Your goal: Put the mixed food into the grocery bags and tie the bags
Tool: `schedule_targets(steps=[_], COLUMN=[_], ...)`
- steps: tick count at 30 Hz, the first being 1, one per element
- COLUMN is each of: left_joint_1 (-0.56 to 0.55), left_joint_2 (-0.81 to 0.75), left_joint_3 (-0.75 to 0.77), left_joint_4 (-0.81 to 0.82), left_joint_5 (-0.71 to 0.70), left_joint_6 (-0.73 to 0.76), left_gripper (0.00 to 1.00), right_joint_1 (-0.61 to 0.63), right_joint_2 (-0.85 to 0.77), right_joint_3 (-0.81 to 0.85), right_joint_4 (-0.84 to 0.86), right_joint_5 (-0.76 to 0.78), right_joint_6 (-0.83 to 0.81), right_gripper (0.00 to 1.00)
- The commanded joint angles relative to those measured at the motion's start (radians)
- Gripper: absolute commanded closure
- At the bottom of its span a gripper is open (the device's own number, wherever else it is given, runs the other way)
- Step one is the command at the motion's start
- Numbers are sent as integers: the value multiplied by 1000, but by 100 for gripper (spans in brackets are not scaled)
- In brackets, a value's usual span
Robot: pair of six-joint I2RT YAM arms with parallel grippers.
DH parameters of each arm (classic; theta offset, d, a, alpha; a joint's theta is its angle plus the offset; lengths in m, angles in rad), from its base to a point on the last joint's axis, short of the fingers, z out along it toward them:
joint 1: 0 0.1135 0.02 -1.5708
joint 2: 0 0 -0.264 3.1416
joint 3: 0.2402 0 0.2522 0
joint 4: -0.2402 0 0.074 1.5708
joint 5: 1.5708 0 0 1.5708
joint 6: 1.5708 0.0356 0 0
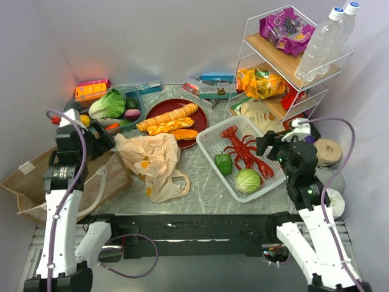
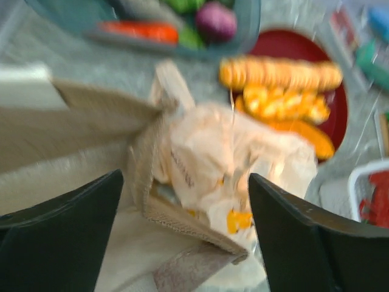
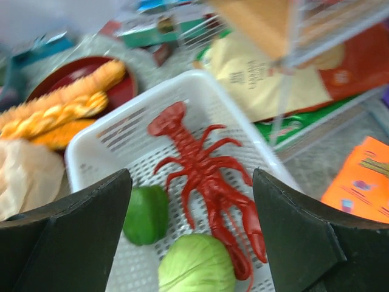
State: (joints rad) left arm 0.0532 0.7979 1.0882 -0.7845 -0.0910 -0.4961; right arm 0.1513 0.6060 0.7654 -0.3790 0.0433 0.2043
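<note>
We find the left pincer spread wide with nothing between its fingers, hanging over the place where the brown paper bag meets the tan plastic bag. The paper bag lies on its side at the left end of the table, and the plastic one sits crumpled against it, nearer the middle. The right pincer is wide too and holds nothing. It hangs above the white basket, which carries a red lobster, a dark-green pepper and a pale-green cabbage – the pepper and cabbage both on the same side of the lobster. The rest of the food lies elsewhere: a lettuce in a bin at the far left corner, and on the wire rack at the far right a purple packet on the top shelf, an orange packet on the shelf below, and two clear bottles leaning at the top. Between the bin and the basket sits a red plate of bread (the left wrist view is blurred, so we cannot tell whether either bag holds anything).
</note>
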Motion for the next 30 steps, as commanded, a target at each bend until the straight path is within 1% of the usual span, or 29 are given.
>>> schedule_targets(steps=[1,2,4,5,6,7,8,9,10,11,13,14,16,17,19,20,21,23,25,27,28,29,30], left_joint_1=[5,5,4,5,4,2,0,-3,-12,-44,-120,-203,-277,-338,-401,-459,-484,-527,-536,-535,-536,-536,-535], left_joint_2=[24,32,46,47,56,60,64,73,80,86,112,127,184,207,267,288,337,388,445,474,477,477,468], left_joint_3=[-70,-76,-97,-105,-123,-135,-148,-166,-174,-178,-183,-180,-177,-177,-175,-169,-148,-120,-90,-55,-41,-25,5], left_joint_4=[-13,-12,14,30,46,89,115,140,168,215,270,325,393,475,560,592,641,663,689,671,627,602,579], left_joint_5=[114,123,194,233,272,362,408,448,495,501,478,467,477,490,490,481,481,488,513,498,484,470,427], left_joint_6=[-13,-9,2,5,4,-5,-13,-24,-51,-67,-111,-128,-191,-215,-274,-285,-292,-302,-297,-276,-241,-224,-184], left_gripper=[16,26,36,51,60,67,73,82,84,87,87,87,88,90,93,92,92,91,90,83,76,60,48], right_joint_1=[135,163,214,224,234,255,263,274,283,298,312,326,336,343,352,356,361,366,370,373,379,381,384], right_joint_2=[35,41,60,66,78,84,90,103,110,116,139,149,166,173,181,187,190,207,216,230,232,236,238], right_joint_3=[61,67,69,68,68,66,64,66,68,77,86,97,107,110,110,114,117,132,149,159,170,175,175], right_joint_4=[26,26,29,37,41,46,55,57,57,57,54,55,60,64,77,78,78,68,58,46,43,38,38], right_joint_5=[38,53,75,78,79,85,87,92,102,110,116,115,107,92,72,64,52,44,47,50,52,52,53], right_joint_6=[-42,-42,-36,-31,-28,-19,-17,-16,-16,-14,-13,-11,1,9,32,41,49,61,67,70,73,75,75], right_gripper=[13,13,13,13,13,13,13,13,13,13,13,13,13,13,13,13,13,13,13,13,13,13,13])
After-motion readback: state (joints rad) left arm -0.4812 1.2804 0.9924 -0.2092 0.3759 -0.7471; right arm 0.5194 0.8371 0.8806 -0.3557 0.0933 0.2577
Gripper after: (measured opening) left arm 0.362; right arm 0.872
